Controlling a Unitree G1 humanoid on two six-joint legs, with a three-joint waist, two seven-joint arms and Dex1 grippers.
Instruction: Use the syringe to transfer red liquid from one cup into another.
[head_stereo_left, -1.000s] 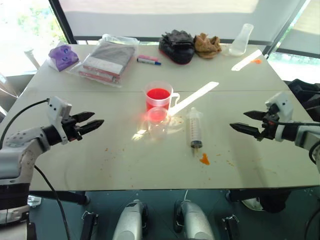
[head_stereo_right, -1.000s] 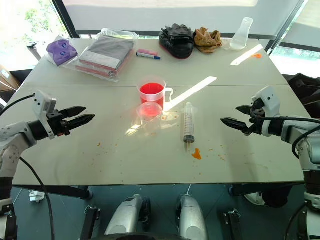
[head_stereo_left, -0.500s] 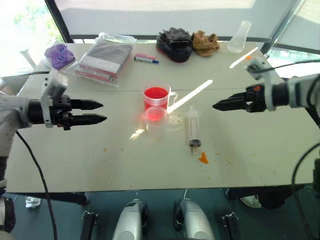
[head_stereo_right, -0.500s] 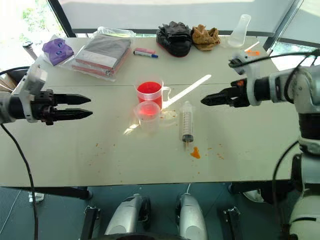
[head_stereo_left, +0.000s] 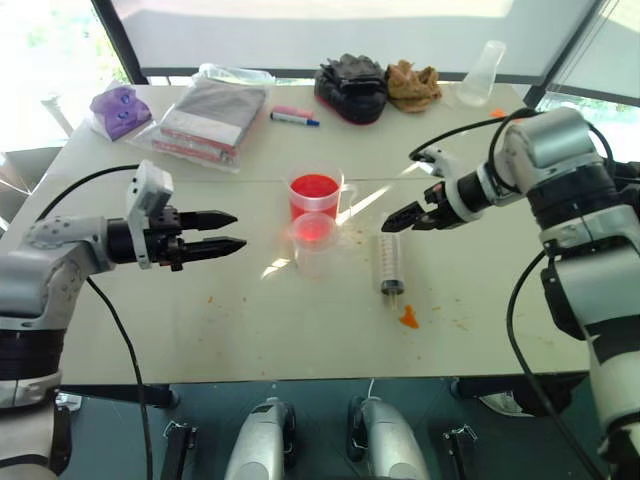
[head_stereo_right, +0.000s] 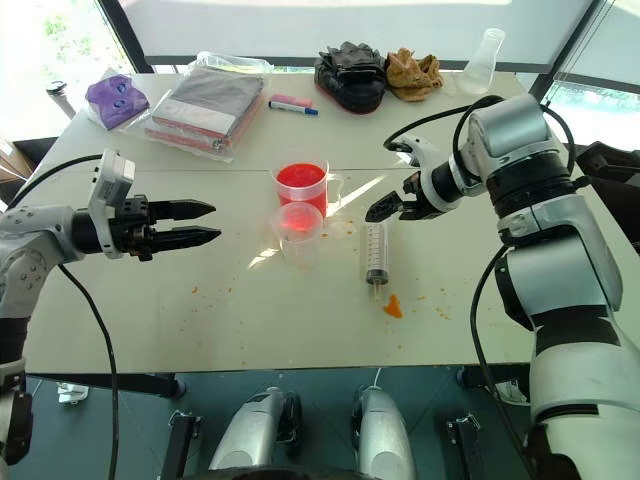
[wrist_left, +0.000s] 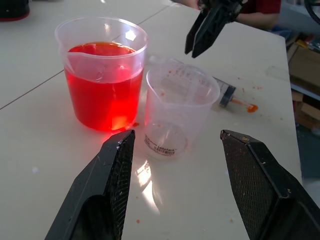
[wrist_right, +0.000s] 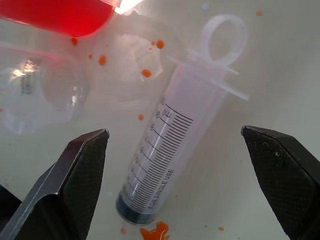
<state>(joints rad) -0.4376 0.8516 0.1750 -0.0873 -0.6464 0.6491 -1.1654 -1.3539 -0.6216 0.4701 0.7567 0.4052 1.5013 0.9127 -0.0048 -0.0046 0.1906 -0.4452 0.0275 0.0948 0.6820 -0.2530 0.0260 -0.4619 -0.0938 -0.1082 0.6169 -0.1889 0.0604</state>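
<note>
I am swinging the right gripper (head_stereo_right: 385, 210) in from the surface's (head_stereo_right: 250, 310) edge, jaws wide, over the syringe (head_stereo_right: 375, 247) lying flat beside the cups, while the left gripper (head_stereo_right: 200, 223), jaws open, is idling.

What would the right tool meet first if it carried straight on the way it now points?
Most likely the syringe: the open right tool tilts down over the end with the plunger ring, and in its wrist view the barrel lies between the fingers. Depth is hard to judge, so it could meet the table beside it.
</note>
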